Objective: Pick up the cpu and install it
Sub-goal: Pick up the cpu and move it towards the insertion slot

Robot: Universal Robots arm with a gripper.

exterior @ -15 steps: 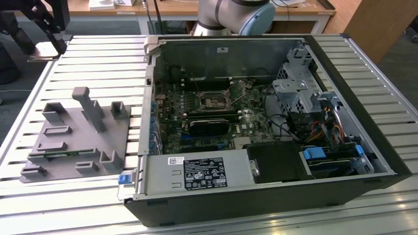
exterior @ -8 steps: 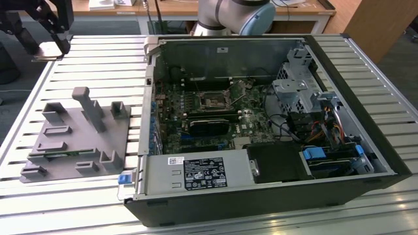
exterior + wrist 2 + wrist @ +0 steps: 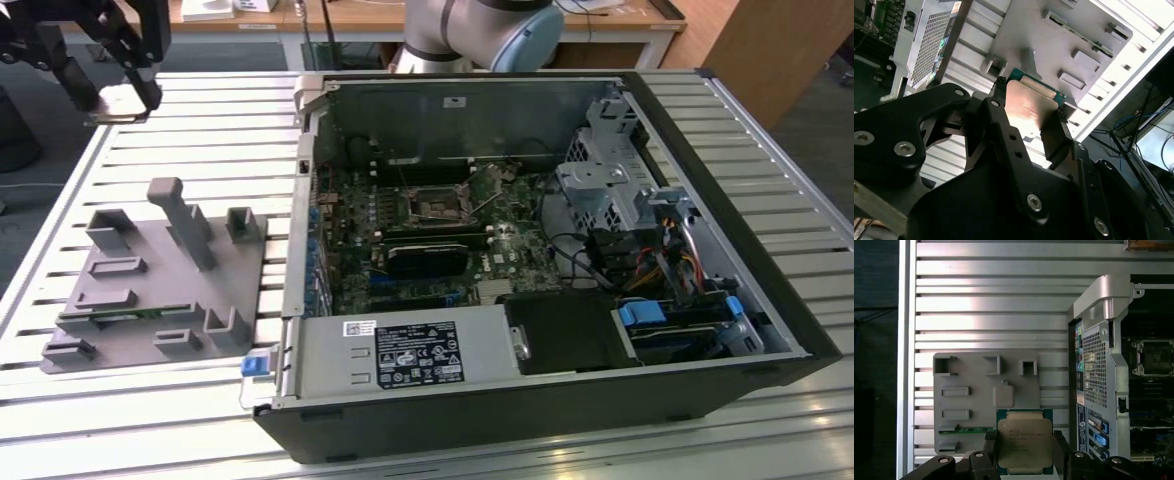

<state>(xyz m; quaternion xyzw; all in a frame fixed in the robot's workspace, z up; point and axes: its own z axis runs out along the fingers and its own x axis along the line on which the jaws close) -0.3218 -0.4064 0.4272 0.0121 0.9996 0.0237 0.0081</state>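
The cpu (image 3: 1023, 442), a flat square chip with a silver metal top and a green rim, is pinched at two opposite edges by my gripper (image 3: 1024, 460). In the second wrist view the black fingers (image 3: 1054, 135) flank the chip (image 3: 1029, 107). In the exterior view the gripper (image 3: 120, 92) hangs high over the table's far corner at that view's left, with a pale plate, the cpu (image 3: 118, 102), at its tip. It is well above the grey fixture (image 3: 147, 290). The empty black socket (image 3: 438, 205) lies on the motherboard inside the open computer case (image 3: 534, 400).
The grey fixture (image 3: 984, 400) has upright posts and slots, and a green memory stick (image 3: 966, 429) lies in one slot. The case's raised wall (image 3: 1099, 340) stands between fixture and socket (image 3: 1155, 357). Cables and drive cages (image 3: 627, 230) crowd the case at the exterior view's right. The table (image 3: 200, 120) is slatted aluminium.
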